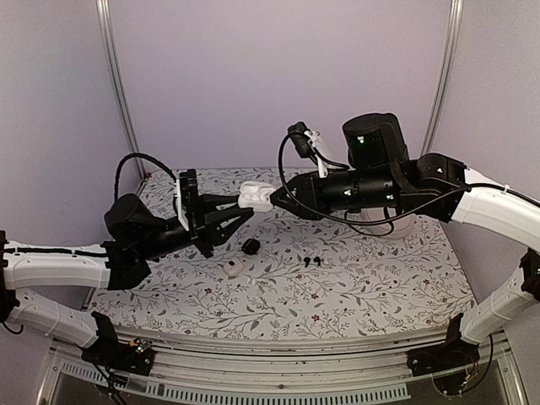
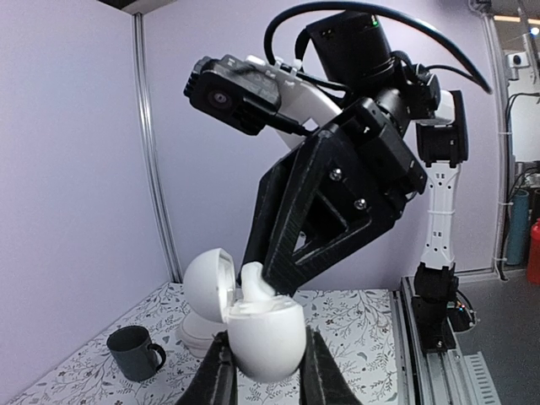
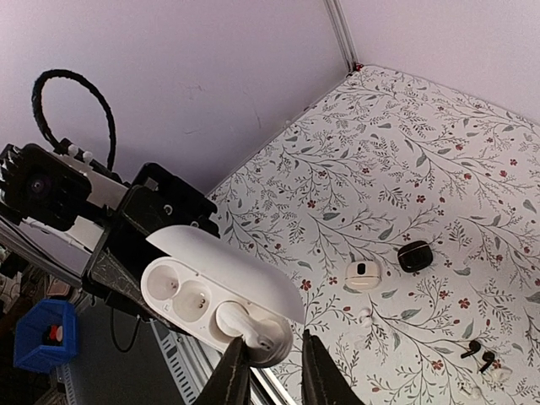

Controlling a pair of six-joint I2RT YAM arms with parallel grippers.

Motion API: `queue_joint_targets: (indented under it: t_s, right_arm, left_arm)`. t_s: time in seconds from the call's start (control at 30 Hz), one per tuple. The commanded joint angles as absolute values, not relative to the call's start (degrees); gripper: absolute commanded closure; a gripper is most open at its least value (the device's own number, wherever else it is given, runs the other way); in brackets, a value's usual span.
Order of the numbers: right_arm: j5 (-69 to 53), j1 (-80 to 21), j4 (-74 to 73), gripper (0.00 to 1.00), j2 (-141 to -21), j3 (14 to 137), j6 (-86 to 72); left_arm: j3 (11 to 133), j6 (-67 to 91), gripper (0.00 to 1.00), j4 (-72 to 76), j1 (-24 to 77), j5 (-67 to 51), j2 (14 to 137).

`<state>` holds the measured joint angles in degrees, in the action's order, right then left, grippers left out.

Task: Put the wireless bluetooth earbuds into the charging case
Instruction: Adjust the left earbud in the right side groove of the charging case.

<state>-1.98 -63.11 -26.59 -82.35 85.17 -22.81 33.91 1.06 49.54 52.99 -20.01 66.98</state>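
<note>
My left gripper (image 2: 268, 359) is shut on the lower half of a white charging case (image 2: 268, 337), held in the air with its lid (image 2: 207, 283) open. A white earbud (image 3: 239, 319) lies in the case's end slot, its stem sticking up. My right gripper (image 3: 272, 364) straddles that end of the case (image 3: 211, 287); its jaws are slightly open, one finger against the earbud's stem and the other apart. The case's other two hollows are empty. A pair of black earbuds (image 1: 312, 261) and a small white earbud (image 3: 363, 315) lie on the floral table.
On the table lie a round black case (image 1: 251, 245) and a beige case (image 1: 233, 267). A dark mug (image 2: 135, 351) and a white round stand (image 2: 196, 334) are at the back right, behind the right arm. Purple walls close in the table.
</note>
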Motion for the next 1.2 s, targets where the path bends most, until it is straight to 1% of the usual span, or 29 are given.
queue_joint_targets:
  t_s: [0.0, 0.7, 0.77, 1.0, 1.17]
  right_arm:
    - [-1.24, -63.39, -27.64, 0.77, -80.47, 87.11, -22.10]
    - [-0.63, -64.08, -26.41, 0.80, -81.71, 89.46, -22.15]
    - [-1.02, -64.16, -26.54, 0.84, -82.27, 89.43, -22.15]
    - [-0.92, -64.08, -28.80, 0.89, -84.41, 89.10, -22.73]
    - [-0.79, -64.12, -29.90, 0.90, -84.24, 88.14, -23.19]
  left_arm:
    - [34.37, 1.01, 1.00, 53.66, 54.05, -19.85, 66.54]
    - [34.87, 1.63, 1.00, 52.82, 54.05, -19.29, 67.23]
    - [34.93, 1.74, 1.00, 52.94, 54.05, -19.42, 67.32]
    - [34.73, 1.89, 1.00, 55.44, 54.05, -19.72, 66.73]
    - [34.72, 1.87, 1.00, 57.80, 53.97, -19.34, 66.45]
